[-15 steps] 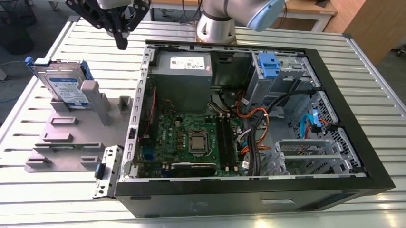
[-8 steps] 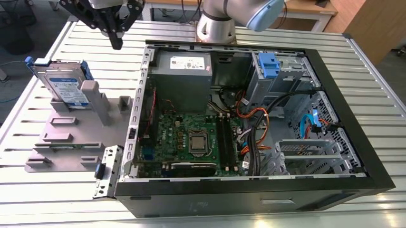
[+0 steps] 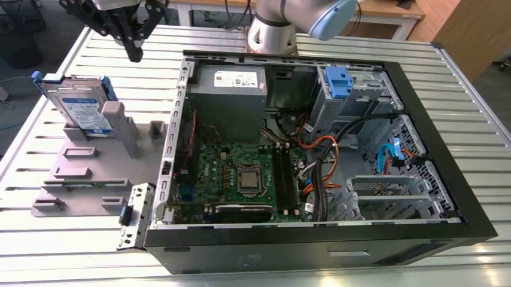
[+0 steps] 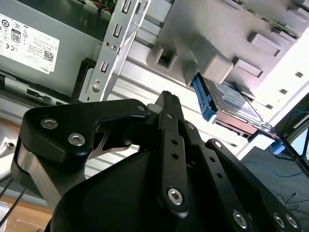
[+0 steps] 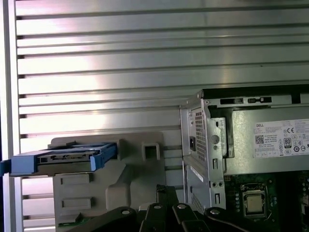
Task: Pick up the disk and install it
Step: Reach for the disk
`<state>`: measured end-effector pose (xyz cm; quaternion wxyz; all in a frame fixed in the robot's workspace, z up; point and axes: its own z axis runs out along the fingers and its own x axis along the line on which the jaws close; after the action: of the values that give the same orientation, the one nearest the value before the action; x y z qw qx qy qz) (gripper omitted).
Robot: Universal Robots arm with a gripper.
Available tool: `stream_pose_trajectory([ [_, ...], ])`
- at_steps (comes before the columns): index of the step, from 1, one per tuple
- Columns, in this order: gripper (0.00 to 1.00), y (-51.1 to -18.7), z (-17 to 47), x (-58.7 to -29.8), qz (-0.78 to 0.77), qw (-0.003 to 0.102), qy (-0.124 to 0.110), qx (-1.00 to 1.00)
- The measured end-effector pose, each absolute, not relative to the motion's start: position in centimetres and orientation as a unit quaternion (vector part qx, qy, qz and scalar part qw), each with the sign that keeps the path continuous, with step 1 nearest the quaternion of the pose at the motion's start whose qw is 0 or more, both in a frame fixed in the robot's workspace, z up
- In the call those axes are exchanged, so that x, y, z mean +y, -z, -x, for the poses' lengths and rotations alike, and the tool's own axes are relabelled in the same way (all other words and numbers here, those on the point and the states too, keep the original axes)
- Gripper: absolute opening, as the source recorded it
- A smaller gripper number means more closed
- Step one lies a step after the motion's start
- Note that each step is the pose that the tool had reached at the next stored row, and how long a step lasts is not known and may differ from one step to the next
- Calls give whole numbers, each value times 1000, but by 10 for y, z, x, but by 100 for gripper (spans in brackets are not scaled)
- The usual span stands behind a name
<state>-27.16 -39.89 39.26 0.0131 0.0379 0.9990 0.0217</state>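
The disk [image 3: 84,110] stands on edge in the grey slotted stand [image 3: 88,173] at the exterior view's left, its white-and-blue label facing out and its blue carrier frame around it. My gripper [image 3: 134,55] hangs above the table behind the stand, apart from the disk, with its black fingers drawn together and nothing between them. Both wrist views show the disk [image 4: 231,99] [image 5: 63,159] in the stand [image 4: 217,38] [image 5: 120,183] beyond the gripper [image 4: 167,96] [image 5: 165,189].
An open black computer case [image 3: 447,119] lies on the slatted metal table [image 3: 447,60], with a motherboard, a power supply [image 3: 231,89], cables, a blue bracket [image 3: 338,81] and a metal drive cage [image 3: 383,191] inside. The arm's base [image 3: 271,30] stands behind the case.
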Motion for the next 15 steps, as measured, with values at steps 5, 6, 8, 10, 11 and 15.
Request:
stream_pose_trajectory([
  [5,11,-393,279,-399,-38,13,-22,999],
  [6,11,-393,281,-399,-38,13,-22,999],
  [8,11,-393,283,-399,-38,13,-22,999],
  [10,11,-393,286,-399,-38,13,-22,999],
  [11,11,-393,287,-399,-38,13,-22,999],
  [15,11,-393,291,-399,-38,13,-22,999],
])
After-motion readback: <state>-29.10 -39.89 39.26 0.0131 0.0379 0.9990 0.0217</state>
